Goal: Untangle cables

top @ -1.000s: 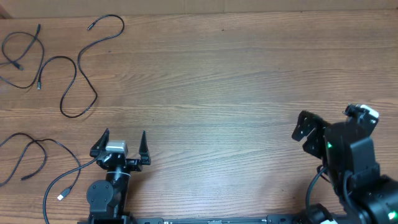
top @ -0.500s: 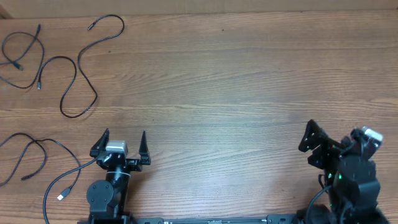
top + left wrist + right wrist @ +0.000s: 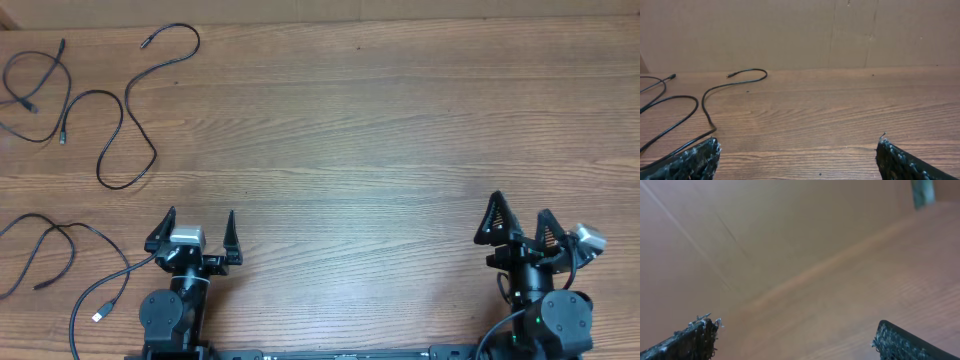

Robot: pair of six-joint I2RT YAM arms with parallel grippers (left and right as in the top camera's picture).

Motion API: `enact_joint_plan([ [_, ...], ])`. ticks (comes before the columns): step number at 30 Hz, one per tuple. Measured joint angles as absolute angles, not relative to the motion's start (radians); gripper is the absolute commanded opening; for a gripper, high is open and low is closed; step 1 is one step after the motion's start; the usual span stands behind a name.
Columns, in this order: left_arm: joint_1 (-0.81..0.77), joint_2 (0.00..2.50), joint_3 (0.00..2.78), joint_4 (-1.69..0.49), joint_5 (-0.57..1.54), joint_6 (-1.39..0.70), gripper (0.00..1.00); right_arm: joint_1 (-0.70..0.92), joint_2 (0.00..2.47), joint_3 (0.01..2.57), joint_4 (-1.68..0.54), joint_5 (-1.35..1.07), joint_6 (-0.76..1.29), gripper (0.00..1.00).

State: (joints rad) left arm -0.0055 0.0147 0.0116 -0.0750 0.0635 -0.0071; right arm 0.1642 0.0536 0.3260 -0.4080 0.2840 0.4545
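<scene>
Three thin black cables lie apart on the left of the wooden table. One cable (image 3: 128,105) snakes in an S at the back left, also seen as cable (image 3: 715,92) in the left wrist view. A second cable (image 3: 35,85) loops at the far left edge. A third cable (image 3: 70,260), with a silver tip (image 3: 98,316), lies at the front left. My left gripper (image 3: 197,225) stands open near the front edge, right of that cable, holding nothing. My right gripper (image 3: 520,215) stands open at the front right, far from all cables, with nothing between its fingers.
A brown cardboard wall (image 3: 800,30) runs along the table's far edge. The right wrist view is blurred, showing wall, table, the gripper's fingers and a blue-green object at the top right. The arm bases (image 3: 170,315) sit at the front edge.
The right arm has drawn back toward the front edge and turned its open jaws to point away from the base. The left arm and the cables have not moved.
</scene>
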Motion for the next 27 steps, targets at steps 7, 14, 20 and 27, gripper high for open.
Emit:
enact_joint_plan([
  [7, -0.006, 0.015, 0.012, -0.075, 0.064, -0.007, 1.00, 0.152, 0.014, 0.185, -0.172, 0.268, 0.435, 1.00],
  [14, -0.006, 0.015, 0.012, -0.075, 0.064, -0.007, 1.00, 0.138, 0.014, 0.118, -0.128, 0.266, 0.413, 1.00],
  [20, -0.006, 0.015, 0.012, -0.075, 0.064, -0.007, 1.00, 0.070, 0.013, 0.055, -0.089, 0.246, 0.410, 1.00],
  [27, -0.006, 0.015, 0.012, -0.075, 0.064, -0.007, 1.00, 0.022, 0.013, 0.019, -0.070, 0.233, 0.406, 1.00],
])
